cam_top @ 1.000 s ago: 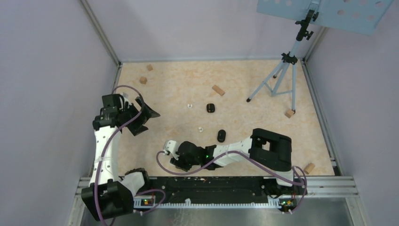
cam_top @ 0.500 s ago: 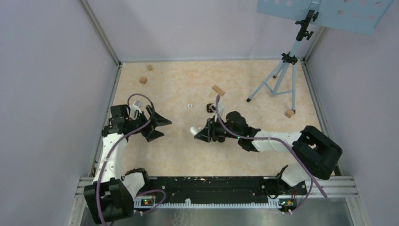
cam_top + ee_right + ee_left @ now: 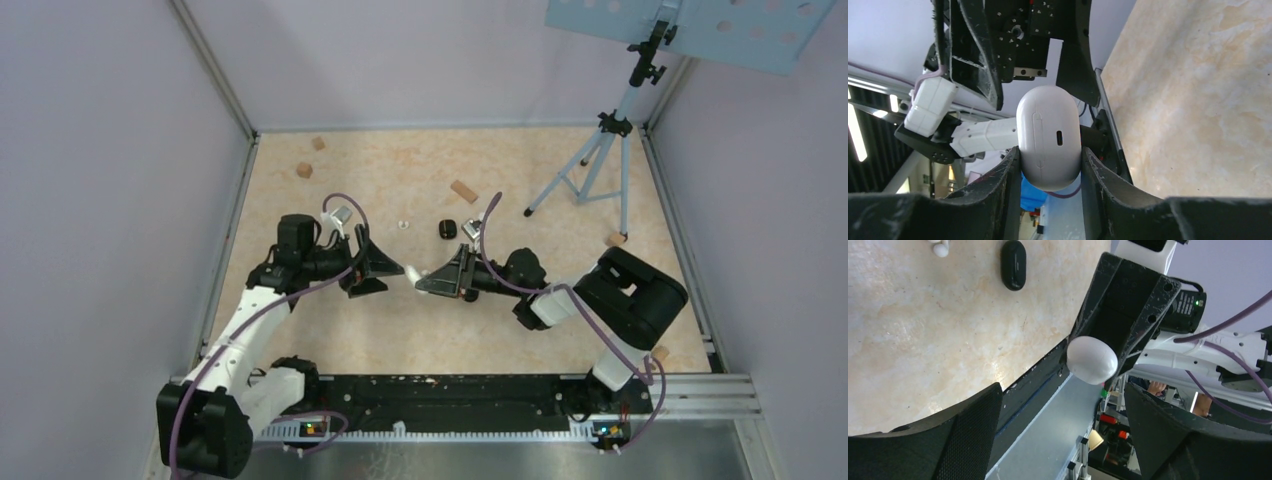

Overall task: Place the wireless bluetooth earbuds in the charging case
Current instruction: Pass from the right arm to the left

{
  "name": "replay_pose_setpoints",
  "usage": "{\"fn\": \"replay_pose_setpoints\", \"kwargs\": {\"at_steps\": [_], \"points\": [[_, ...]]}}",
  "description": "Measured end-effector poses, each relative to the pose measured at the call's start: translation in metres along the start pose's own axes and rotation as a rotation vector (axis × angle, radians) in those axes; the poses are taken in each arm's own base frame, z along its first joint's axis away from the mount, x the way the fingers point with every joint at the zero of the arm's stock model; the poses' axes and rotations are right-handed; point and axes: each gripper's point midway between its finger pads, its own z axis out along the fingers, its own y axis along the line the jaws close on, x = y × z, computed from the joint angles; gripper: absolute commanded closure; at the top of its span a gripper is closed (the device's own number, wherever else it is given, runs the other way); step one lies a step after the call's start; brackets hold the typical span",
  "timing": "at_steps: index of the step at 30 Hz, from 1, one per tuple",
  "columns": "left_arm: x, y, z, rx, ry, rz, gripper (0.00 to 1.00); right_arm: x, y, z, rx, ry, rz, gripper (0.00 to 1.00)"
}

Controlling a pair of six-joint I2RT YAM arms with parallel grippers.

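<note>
My right gripper (image 3: 424,276) is shut on a white oval charging case (image 3: 411,272), held off the table with its lid closed and its charging port (image 3: 1060,138) facing the right wrist camera. The case (image 3: 1049,137) is pinched at its lower half between the fingers of that gripper (image 3: 1050,162). My left gripper (image 3: 380,268) faces it, open, its fingers just short of the case (image 3: 1092,360) and nothing between them (image 3: 1062,395). One white earbud (image 3: 404,225) lies on the table beyond the grippers; it also shows in the left wrist view (image 3: 939,247).
A black oval case (image 3: 447,229) lies closed near the white earbud, also in the left wrist view (image 3: 1013,264). Wooden blocks lie scattered (image 3: 463,191) (image 3: 304,170) (image 3: 615,240). A tripod (image 3: 600,150) stands at the back right.
Both arms have swung to the middle of the table. The right gripper carried the white case up from the front edge, and the left gripper moved right to face it.
</note>
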Motion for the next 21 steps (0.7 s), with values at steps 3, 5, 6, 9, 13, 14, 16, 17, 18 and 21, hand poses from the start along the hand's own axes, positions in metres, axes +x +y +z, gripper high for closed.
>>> {"fn": "replay_pose_setpoints", "kwargs": {"at_steps": [3, 5, 6, 9, 13, 14, 16, 17, 18, 21], "points": [[-0.004, 0.002, 0.004, -0.020, -0.013, -0.020, 0.06, 0.000, 0.003, -0.002, -0.026, -0.009, 0.035, 0.98], [-0.006, 0.001, 0.006, -0.031, -0.018, -0.027, 0.06, 0.000, 0.008, -0.003, -0.047, -0.014, 0.038, 0.98], [-0.006, -0.001, 0.007, -0.034, -0.020, -0.031, 0.06, -0.001, 0.010, -0.003, -0.053, -0.017, 0.037, 0.98], [-0.007, -0.005, 0.009, -0.042, -0.024, -0.045, 0.09, -0.002, 0.011, -0.003, -0.057, -0.020, 0.039, 0.99], [-0.005, -0.009, 0.013, -0.057, -0.030, -0.078, 0.09, -0.003, 0.006, -0.002, -0.034, -0.031, 0.031, 1.00], [-0.005, -0.009, 0.014, -0.062, -0.035, -0.090, 0.09, -0.004, 0.004, -0.002, -0.016, -0.036, 0.026, 1.00], [-0.005, -0.011, 0.013, -0.067, -0.050, -0.102, 0.08, -0.007, -0.003, -0.003, 0.036, -0.050, -0.003, 1.00], [-0.006, -0.013, 0.012, -0.068, -0.062, -0.107, 0.08, -0.008, -0.007, -0.004, 0.076, -0.061, -0.025, 1.00], [-0.007, -0.014, 0.012, -0.069, -0.071, -0.111, 0.08, -0.009, -0.010, -0.005, 0.106, -0.068, -0.051, 1.00], [-0.009, -0.017, 0.010, -0.069, -0.095, -0.116, 0.08, -0.016, -0.014, -0.008, 0.211, -0.089, -0.136, 1.00]]}}
